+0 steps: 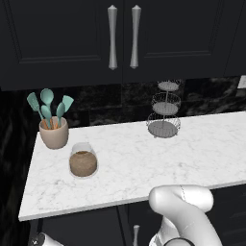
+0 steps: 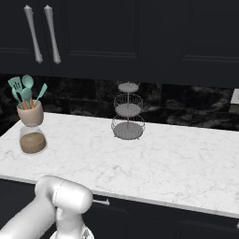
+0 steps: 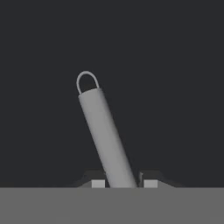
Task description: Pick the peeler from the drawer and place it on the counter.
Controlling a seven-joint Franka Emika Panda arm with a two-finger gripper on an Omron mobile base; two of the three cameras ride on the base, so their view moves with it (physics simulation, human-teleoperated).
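Hand view: I see the peeler (image 3: 105, 135) running from between the gripper (image 3: 121, 183) fingertips at bottom center up toward the upper left, tilted. Grey straight handle, thin loop head at the top end, around the upper-left-of-center of the frame. The two fingertips (image 3: 98, 182) sit right on either side of the handle's lower end, nearly closed down to the handle's width, so I read the pincer as clamped on the peeler. Behind it is plain dark surface, which I take for the drawer (image 3: 175, 65) interior, though I can't tell walls or edges from here, nor whether the peeler is lifted off it or lying on it.

Left base view: the counter (image 1: 144, 163) spans the middle of the frame, white marble with faint veins. On it at left, a beige pot (image 1: 54, 133) with teal spatulas (image 1: 48, 108) standing in it; just in front of it and a little right, a jar (image 1: 83, 161) with brown contents. Right of center, near the back wall, a three-tier wire stand (image 1: 165, 109). Black upper cabinet doors with two long grey handles (image 1: 123, 36) at the top. The white arm (image 1: 185, 211) bends down at the lower right, below the counter's front edge.

Right base view: same counter, pot and jar at the far left, wire stand center, arm in the lower left going down under the counter edge. A small grey handle (image 2: 101, 201) shows on the dark front just beneath the counter, right of the arm.
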